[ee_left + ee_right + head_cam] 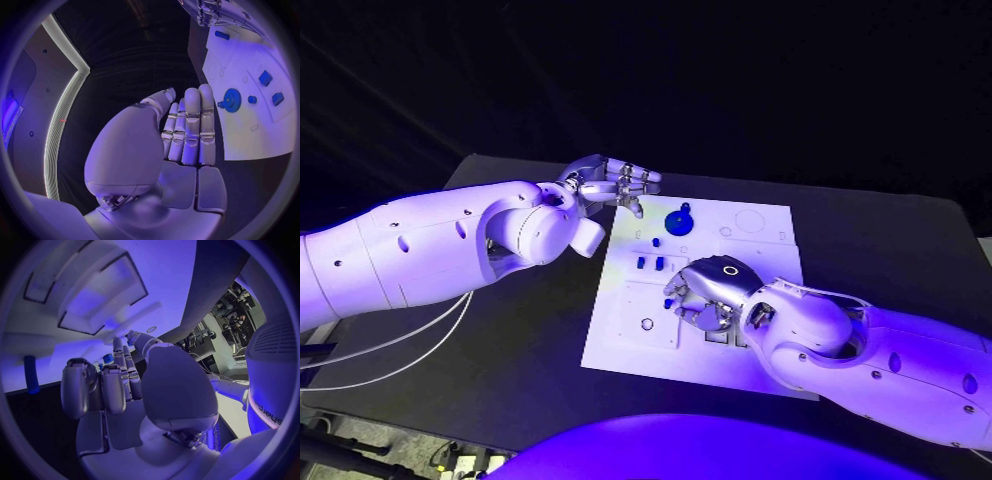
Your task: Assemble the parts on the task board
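Note:
The white task board (625, 340) lies in the middle of the black table. A blue gear (679, 220) sits near its far edge, with small blue parts (651, 263) just in front of it. My right hand (707, 295) hangs low over the board's middle, fingers curled down; a blue part (671, 295) shows at its fingertips, and I cannot tell whether it is held. In the right wrist view a blue peg (30, 375) lies beside the right hand (125, 390). My left hand (610, 185) hovers at the board's far left corner, its fingers (190, 130) straight and empty, beside the gear (232, 100).
Rectangular recesses (94, 295) are cut into the board close to my right hand. Round outlines (750, 220) mark the board's far right corner. Bare black table (516, 340) lies to the left of the board, and white cables (387, 350) hang under my left arm.

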You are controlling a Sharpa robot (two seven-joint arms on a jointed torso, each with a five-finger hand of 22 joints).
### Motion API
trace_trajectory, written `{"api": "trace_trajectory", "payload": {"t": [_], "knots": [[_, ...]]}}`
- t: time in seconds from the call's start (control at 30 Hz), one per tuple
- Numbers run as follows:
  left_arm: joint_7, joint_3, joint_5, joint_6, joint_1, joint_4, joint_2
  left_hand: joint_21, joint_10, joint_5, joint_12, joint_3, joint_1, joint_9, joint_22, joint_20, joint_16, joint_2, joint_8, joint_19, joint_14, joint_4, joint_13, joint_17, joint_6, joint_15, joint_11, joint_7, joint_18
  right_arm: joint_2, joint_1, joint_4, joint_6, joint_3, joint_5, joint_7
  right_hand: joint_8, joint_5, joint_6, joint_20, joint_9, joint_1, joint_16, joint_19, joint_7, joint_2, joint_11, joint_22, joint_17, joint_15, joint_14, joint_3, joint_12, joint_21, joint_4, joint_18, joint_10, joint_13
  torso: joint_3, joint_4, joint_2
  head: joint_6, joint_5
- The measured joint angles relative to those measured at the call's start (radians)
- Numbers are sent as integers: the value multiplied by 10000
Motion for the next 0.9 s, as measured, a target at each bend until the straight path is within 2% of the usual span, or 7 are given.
{"api": "trace_trajectory", "payload": {"t": [0.13,0.2,0.37,0.43,0.53,0.67,0.9], "knots": [[-9,0,-1,20,0,-2,-31,0,-15,0,0,0,-35,0,-7,0,0,35,0,0,-12,0,0,-4,-13,12,14,-12,-5,-521,34,471,-110,108,-105,-113,52,0,85,0,34,-86,-34,0,-84,-13,0,0,0,0,0,-54,43,-53,-26,0,0,0,0,-2,0,26,-13],[-12,0,-1,30,0,-5,-50,0,-15,0,0,0,-35,0,-7,0,0,35,0,0,-12,0,0,-4,-13,12,15,-12,-5,-847,150,684,-165,153,-163,-172,52,0,85,0,40,-89,-34,0,-84,-16,0,-1,-11,0,0,-94,43,-53,14,0,0,0,0,-3,-1,46,-38],[-18,-1,-1,48,-1,-15,-90,0,-15,0,40,0,-35,0,-7,0,0,35,0,0,-12,0,0,-3,-13,12,15,-12,-7,-1690,549,1121,-273,270,-269,-320,91,0,200,36,59,-208,-94,-36,-124,-135,-40,8,-93,0,0,-235,44,-194,43,0,-48,-1,-7,-12,-18,128,-140],[-18,-1,-1,56,-1,-21,-94,0,-15,0,51,0,-35,0,-7,0,0,35,0,0,-12,0,0,-3,-13,12,15,-12,-6,-1970,765,1229,-292,310,-282,-370,91,-76,236,64,60,-301,-94,-64,-160,-173,8,7,-130,0,0,-334,81,-247,83,0,-141,-1,-7,-17,-23,175,-206],[-18,-1,-1,70,-1,-34,-92,0,-15,0,53,0,-35,0,-7,0,0,35,0,0,-12,0,0,-3,-13,12,15,-13,-7,-2227,1051,1243,-275,344,-284,-414,91,-83,245,46,60,-318,-95,-97,-177,-165,13,7,-147,0,0,-458,81,-392,99,-1,-284,-29,-7,-24,-27,233,-316],[-19,-1,-1,113,-1,-41,-82,0,-15,0,53,0,-35,0,-6,0,0,34,0,0,-12,0,0,-3,-13,13,15,-13,-7,-2417,1247,1004,-107,364,-299,-465,91,-142,226,87,59,-393,-95,-162,-298,-239,67,7,-86,37,-37,-800,98,-567,170,-1,-548,-54,-12,-23,-32,317,-445],[-18,-4,-1,207,-2,-57,-79,0,-15,0,53,0,-34,0,-6,0,0,35,0,0,-13,0,0,-2,-13,12,15,-13,-7,-2377,1249,528,270,354,-315,-488,91,-142,171,123,59,-392,-94,-198,-421,-239,118,6,-86,72,-2,-1162,217,-635,252,-1,-779,-72,-7,-17,-20,397,-529]]}}
